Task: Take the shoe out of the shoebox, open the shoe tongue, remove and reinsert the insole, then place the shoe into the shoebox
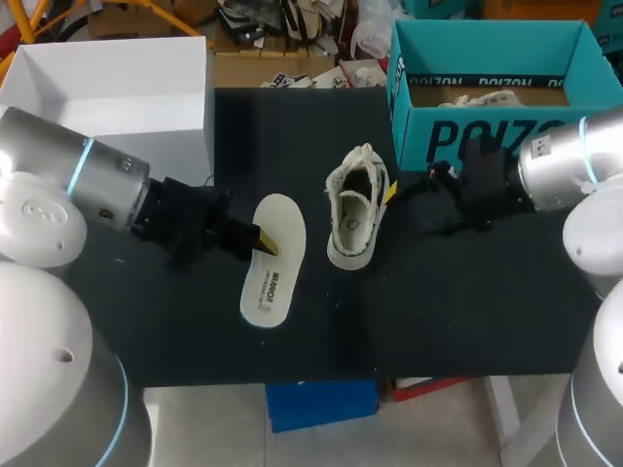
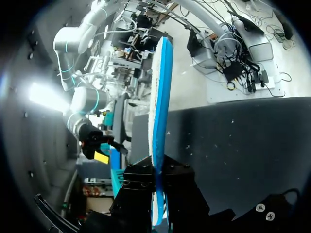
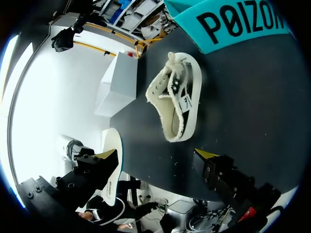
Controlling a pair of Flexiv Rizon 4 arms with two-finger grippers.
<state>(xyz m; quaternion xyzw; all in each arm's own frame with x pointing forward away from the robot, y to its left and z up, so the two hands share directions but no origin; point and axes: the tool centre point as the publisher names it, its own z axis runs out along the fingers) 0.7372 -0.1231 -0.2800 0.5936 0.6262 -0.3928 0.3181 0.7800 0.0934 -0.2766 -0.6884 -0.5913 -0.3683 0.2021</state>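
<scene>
Left wrist view: left gripper (image 2: 159, 187) clamps the thin cream-and-blue foam insole (image 2: 160, 97) by its edge; probably light, floppy, sagging past the pinch. Cream canvas shoe (image 3: 177, 97) lies ahead of the spread, empty right gripper (image 3: 155, 154).

- shoebox (image 1: 428, 136): one word in large black block letters along the teal front wall. its end is covered in the head view; more of it shows in the right wrist view (image 3: 233, 24).
- insole (image 1: 273, 277): short line of dark print running lengthwise on the pale top face, toward the heel end; it reads WARRIOR.
- shoe (image 3: 177, 94): small white tag on the dark side panel, with a dark mark; not legible.
</scene>
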